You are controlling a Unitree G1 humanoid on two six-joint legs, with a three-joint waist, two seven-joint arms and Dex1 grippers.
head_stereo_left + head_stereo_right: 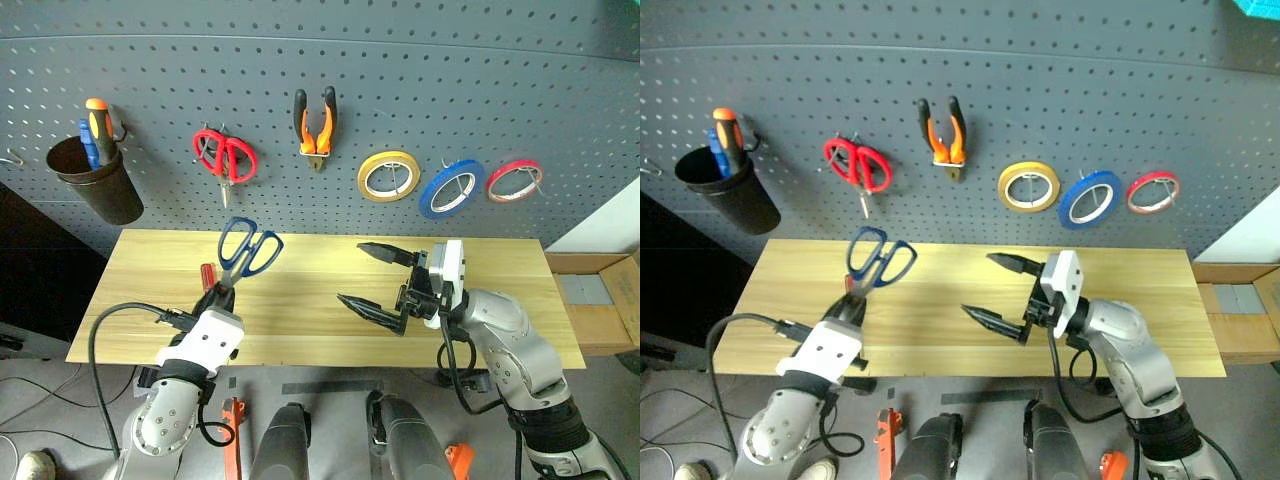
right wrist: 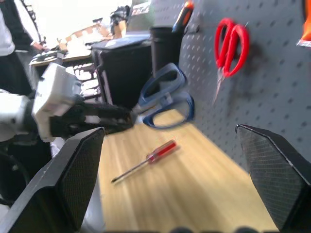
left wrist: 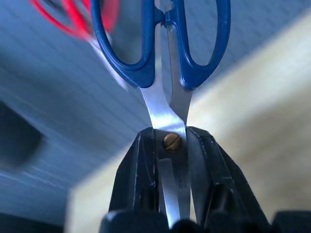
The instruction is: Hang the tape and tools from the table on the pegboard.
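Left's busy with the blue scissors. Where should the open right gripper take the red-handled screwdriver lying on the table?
Grip the red-handled screwdriver on its clear red handle, the thickest part, coming from above with the right gripper fingers across its length. It lies flat on the table, so there is probably no room to get under it, and the thin shaft would likely slip. It sits near the left gripper, so approach with care.
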